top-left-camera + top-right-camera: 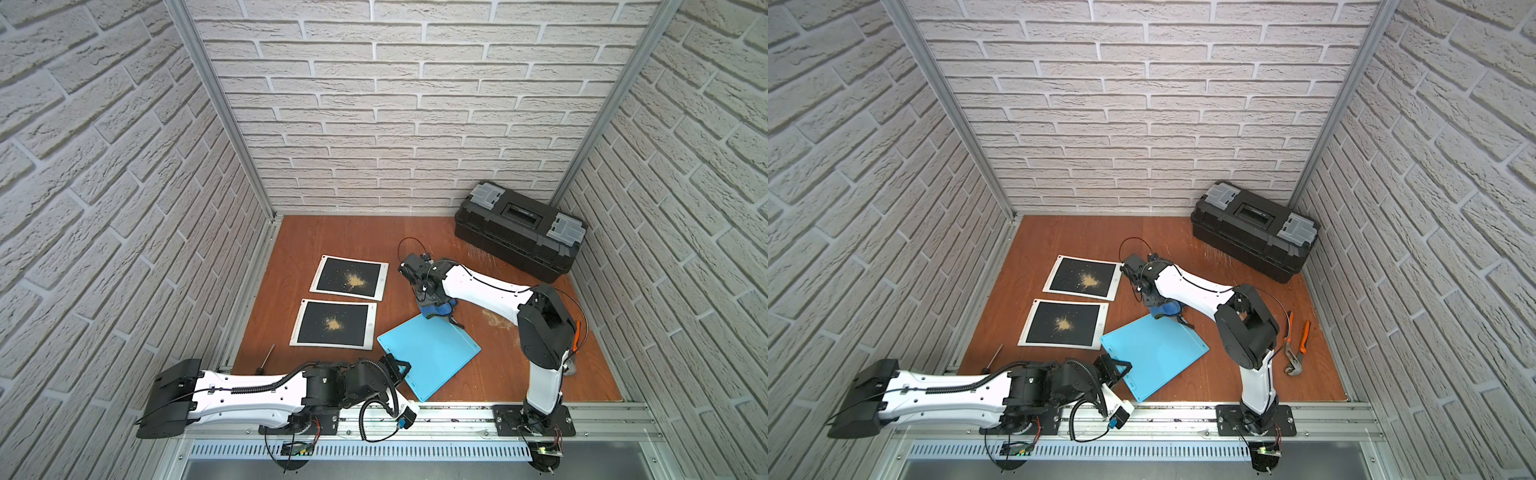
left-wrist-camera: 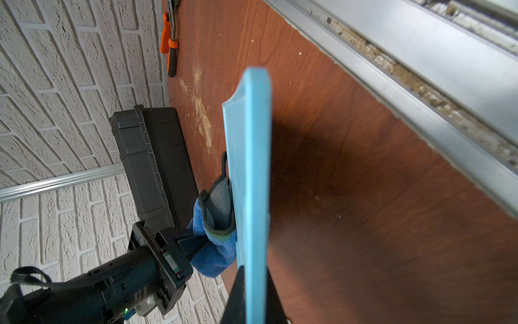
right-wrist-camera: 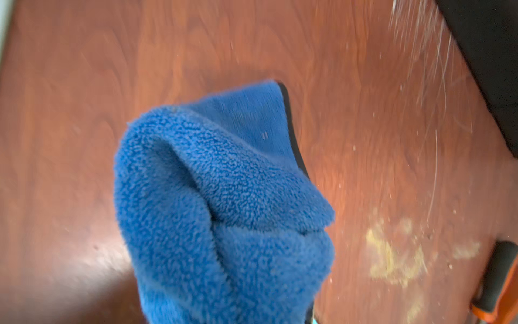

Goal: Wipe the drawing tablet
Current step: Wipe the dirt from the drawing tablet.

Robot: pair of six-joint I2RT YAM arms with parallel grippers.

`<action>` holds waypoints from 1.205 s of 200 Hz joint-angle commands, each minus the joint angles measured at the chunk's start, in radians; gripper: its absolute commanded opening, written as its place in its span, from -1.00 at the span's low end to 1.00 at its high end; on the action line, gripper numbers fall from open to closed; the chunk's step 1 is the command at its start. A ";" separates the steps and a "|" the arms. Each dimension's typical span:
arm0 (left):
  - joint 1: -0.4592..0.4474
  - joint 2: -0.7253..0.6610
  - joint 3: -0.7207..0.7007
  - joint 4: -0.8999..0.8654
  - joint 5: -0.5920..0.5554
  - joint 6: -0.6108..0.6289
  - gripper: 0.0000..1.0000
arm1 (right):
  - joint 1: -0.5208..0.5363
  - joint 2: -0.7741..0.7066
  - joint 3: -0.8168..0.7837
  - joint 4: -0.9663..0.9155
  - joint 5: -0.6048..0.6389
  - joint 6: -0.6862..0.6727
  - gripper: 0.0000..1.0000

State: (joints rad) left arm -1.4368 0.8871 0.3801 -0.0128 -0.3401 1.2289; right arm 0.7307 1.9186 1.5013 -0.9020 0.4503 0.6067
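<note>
Blue drawing tablet (image 1: pixel 432 353) is seen lower middle in both top views, pinched midway along its left edge by the left gripper (image 1: pixel 397 362). Only in the left wrist view is it shown edge-on, with the blue cloth (image 2: pixel 215 224), clenched in the right gripper (image 2: pixel 196 246), laid against it. Pliers (image 1: pixel 1298 340) are shown whole in a top view.

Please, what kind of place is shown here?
Probably a robot test cell dressed as a workshop: brick-pattern wall panels on an aluminium frame, with a black toolbox and orange-handled pliers on a wooden tabletop.
</note>
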 commanded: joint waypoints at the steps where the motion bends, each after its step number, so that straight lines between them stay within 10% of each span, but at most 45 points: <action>1: -0.004 0.000 -0.014 -0.038 -0.039 0.018 -1.00 | 0.008 -0.046 -0.102 -0.047 -0.019 -0.048 -0.95; 69: 0.009 0.026 -0.012 -0.012 -0.065 0.017 -1.00 | 0.134 -0.526 -0.709 0.024 -0.294 0.063 -0.95; 106: 0.016 0.041 -0.006 -0.004 -0.050 0.024 -1.00 | 0.160 -0.600 -0.672 0.124 -0.408 0.074 -0.95; 163: 0.018 0.018 0.001 -0.024 -0.050 0.020 -1.00 | 0.389 -0.546 -0.469 0.319 -0.939 -0.051 -0.93; 188: 0.016 0.015 0.006 -0.035 -0.050 0.020 -1.00 | 0.371 -0.536 -0.512 0.234 -0.807 -0.033 -0.95; 217: 0.016 0.012 0.011 -0.045 -0.051 0.021 -1.00 | 0.121 -0.487 -0.690 0.206 -0.638 0.050 -0.95; 241: 0.014 0.004 0.015 -0.057 -0.062 0.018 -1.00 | -0.032 -0.461 -0.731 0.064 -0.291 0.132 -0.95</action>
State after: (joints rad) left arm -1.4307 0.9070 0.3798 -0.0830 -0.3565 1.2194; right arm 0.8173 1.4128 0.8375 -0.6533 -0.2104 0.6384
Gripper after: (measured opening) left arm 0.090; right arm 0.080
